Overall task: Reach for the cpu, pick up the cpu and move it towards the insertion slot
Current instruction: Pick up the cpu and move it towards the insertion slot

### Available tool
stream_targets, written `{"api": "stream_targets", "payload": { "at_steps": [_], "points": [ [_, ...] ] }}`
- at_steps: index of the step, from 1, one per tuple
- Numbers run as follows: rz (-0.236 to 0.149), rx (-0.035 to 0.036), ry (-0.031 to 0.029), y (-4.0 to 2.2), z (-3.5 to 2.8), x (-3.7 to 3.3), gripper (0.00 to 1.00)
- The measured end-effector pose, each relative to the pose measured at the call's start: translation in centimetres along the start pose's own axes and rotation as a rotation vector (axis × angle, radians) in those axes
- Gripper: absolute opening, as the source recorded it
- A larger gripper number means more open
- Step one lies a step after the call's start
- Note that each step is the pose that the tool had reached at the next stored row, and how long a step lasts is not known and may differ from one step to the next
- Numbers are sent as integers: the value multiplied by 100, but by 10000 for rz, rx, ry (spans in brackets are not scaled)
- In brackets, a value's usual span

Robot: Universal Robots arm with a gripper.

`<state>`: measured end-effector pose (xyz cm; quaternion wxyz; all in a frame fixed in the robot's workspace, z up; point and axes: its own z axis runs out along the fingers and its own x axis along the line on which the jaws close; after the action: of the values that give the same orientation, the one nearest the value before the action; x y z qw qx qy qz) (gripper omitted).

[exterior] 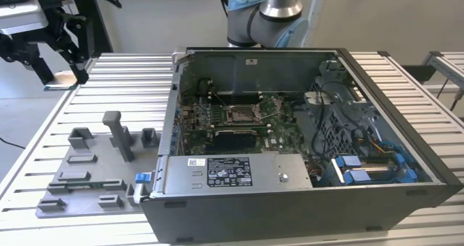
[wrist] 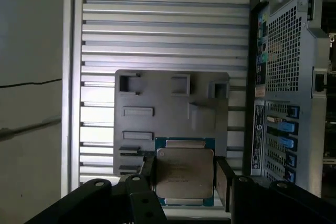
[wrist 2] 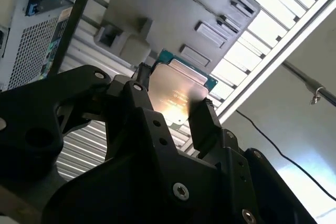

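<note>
My gripper (exterior: 61,76) hangs at the exterior view's upper left, over the far corner of the slatted table. It is shut on the cpu (exterior: 58,84), a thin square chip. In both wrist views the cpu (wrist: 185,176) (wrist 2: 177,90) shows its silvery top with a green rim, clamped between the two black fingers (wrist: 224,179) (wrist 2: 202,121) of the gripper (wrist: 185,181) (wrist 2: 170,103). The insertion slot (exterior: 243,114), a silver-framed socket with a thin wire lever, lies on the green board inside the open computer case, far to the exterior view's right of the gripper.
A grey fixture plate (exterior: 87,172) (wrist: 168,114) with raised blocks and an upright post (exterior: 116,132) lies on the table between the gripper and the case. The case's wall (exterior: 173,110) rises around the board. The arm's base (exterior: 264,18) stands behind the case.
</note>
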<state>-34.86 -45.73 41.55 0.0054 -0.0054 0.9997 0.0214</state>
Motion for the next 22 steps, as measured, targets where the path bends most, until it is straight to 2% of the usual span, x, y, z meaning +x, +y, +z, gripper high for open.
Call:
{"api": "stream_targets", "payload": {
  "at_steps": [6, 22],
  "points": [
    [1, 0, 1, -2, 2, -196, 0],
    [0, 0, 0, -9, 11, -813, 0]
  ]
}}
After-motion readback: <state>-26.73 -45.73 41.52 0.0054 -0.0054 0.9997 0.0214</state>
